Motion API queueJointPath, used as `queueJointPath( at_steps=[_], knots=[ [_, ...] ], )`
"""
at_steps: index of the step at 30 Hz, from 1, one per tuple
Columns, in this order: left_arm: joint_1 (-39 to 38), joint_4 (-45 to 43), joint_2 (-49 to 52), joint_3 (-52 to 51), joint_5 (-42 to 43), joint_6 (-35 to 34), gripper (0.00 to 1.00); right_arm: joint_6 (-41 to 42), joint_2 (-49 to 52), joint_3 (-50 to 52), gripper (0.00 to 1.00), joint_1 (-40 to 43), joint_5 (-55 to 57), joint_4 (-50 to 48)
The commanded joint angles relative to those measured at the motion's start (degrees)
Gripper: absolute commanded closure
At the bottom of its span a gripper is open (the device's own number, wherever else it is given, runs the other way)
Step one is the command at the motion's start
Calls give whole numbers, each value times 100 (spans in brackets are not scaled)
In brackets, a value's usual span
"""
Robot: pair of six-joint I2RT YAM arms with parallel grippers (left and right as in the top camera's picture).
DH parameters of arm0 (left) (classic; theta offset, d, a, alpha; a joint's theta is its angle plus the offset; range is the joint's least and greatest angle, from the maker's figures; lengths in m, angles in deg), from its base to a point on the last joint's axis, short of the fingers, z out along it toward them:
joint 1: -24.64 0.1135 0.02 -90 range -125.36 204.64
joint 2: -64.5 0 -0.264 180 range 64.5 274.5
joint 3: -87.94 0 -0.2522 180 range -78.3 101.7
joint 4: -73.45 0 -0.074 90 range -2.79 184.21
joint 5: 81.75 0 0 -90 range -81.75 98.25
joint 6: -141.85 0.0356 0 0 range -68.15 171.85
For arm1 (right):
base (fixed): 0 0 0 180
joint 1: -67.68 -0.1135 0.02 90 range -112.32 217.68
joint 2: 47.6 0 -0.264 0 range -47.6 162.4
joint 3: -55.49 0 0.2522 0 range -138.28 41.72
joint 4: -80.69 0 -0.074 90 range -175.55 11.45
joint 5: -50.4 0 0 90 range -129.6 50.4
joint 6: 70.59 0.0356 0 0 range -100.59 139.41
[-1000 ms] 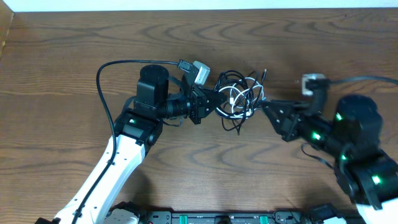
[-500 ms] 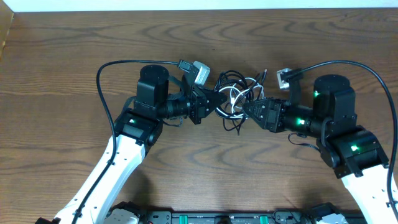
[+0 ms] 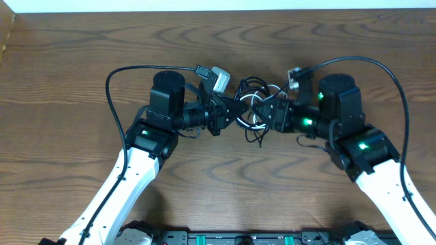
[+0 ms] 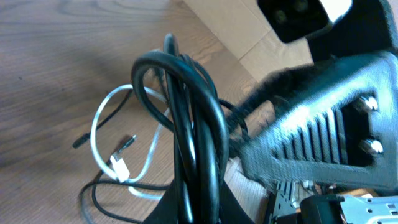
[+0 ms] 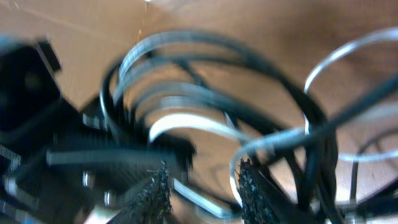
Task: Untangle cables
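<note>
At the middle of the wooden surface (image 3: 82,61), your two hands meet at one tangled bundle of cables (image 3: 253,103). It holds one white cable (image 4: 99,124) and black loops (image 4: 186,106) too knotted to count. Your left hand (image 3: 237,111) pinches the black loops. Your right hand (image 5: 204,173) is spread, with loops just ahead.
</note>
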Motion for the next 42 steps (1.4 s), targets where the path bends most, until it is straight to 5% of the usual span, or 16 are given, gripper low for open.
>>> queueJointPath(
  at_steps=[1, 23, 30, 34, 42],
  knots=[
    [-2, -48, -44, 83, 190, 114, 92, 374, 214, 11, 65, -17, 227, -345],
    [-2, -214, -44, 83, 402, 116, 92, 1023, 597, 11, 73, -17, 599, -387],
    [-2, -372, -44, 83, 573, 114, 92, 1104, 728, 11, 98, -13, 608, -474],
    [0, -372, -44, 83, 586, 116, 92, 881, 723, 11, 99, 0, 599, -649],
    [0, -356, -42, 83, 581, 306, 92, 459, 205, 11, 99, 686, -1023, -1145]
  ],
)
